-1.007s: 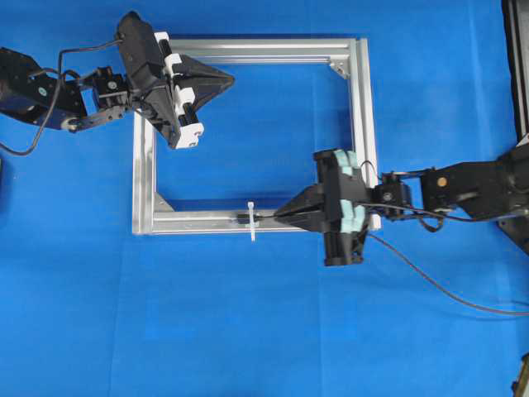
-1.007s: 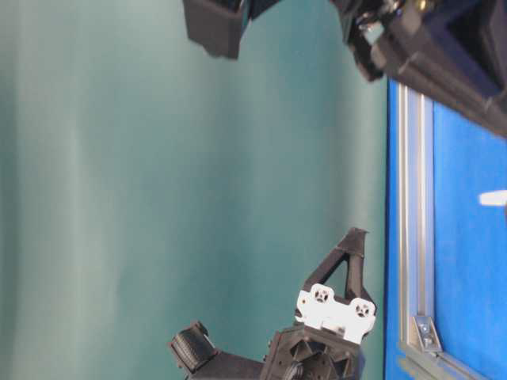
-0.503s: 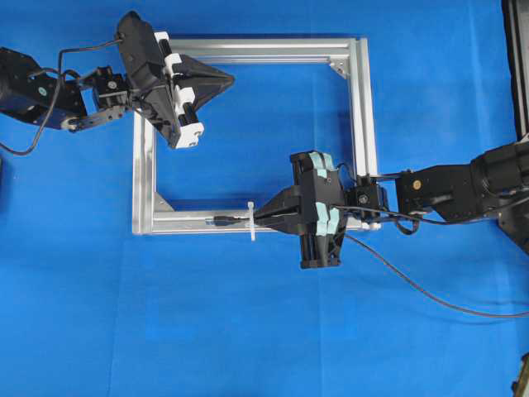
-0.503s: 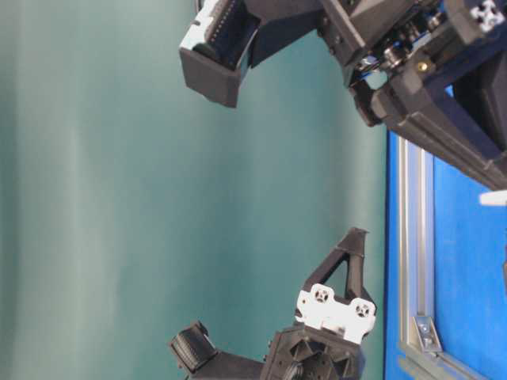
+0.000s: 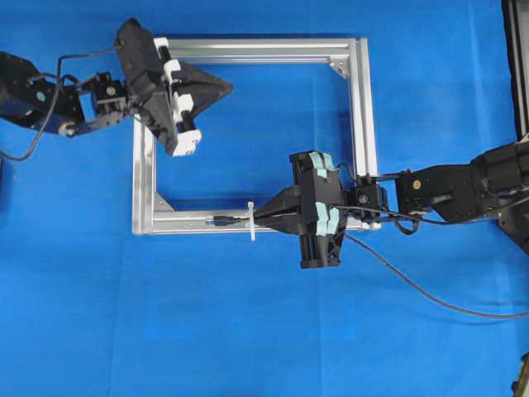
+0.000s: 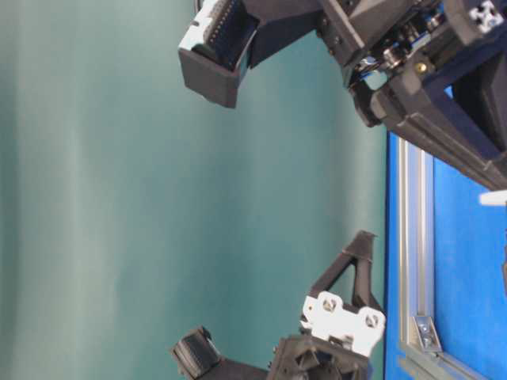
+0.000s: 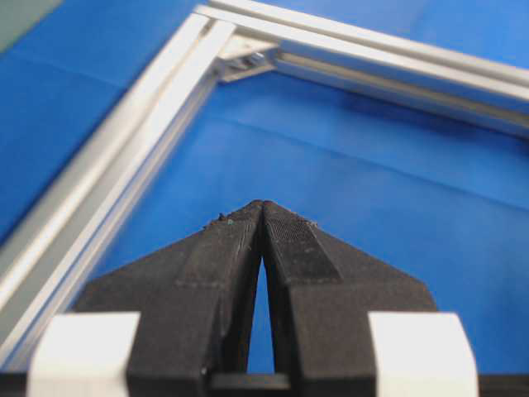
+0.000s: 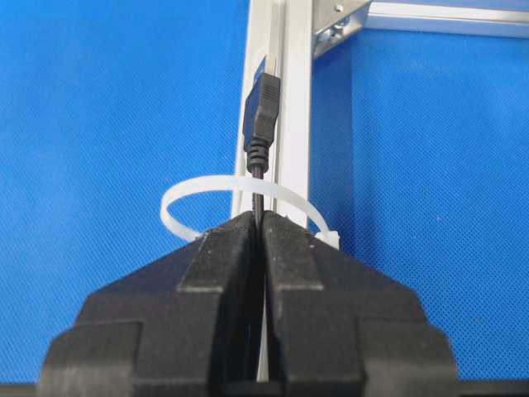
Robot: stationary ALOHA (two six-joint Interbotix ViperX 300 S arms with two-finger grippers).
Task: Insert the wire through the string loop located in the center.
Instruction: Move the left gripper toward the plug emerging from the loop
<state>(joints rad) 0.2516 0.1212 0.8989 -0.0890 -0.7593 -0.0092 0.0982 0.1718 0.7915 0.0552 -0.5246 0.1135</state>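
The right gripper (image 8: 260, 217) clenches the wire (image 8: 259, 186) just behind its plug (image 8: 262, 112), already past the string loop (image 8: 240, 185) on the near bar. Thin, floppy cable: grip close to the plug. The left gripper (image 7: 262, 207) is clenched on nothing.

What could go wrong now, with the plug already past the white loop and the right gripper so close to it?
1. The right gripper is shut on the wire directly at the string loop; pushing further may bend or drag the loop.
2. Only a short part of the wire is through; if released here, the plug may slip back.
3. The plug lies over the frame bar and may catch on it.
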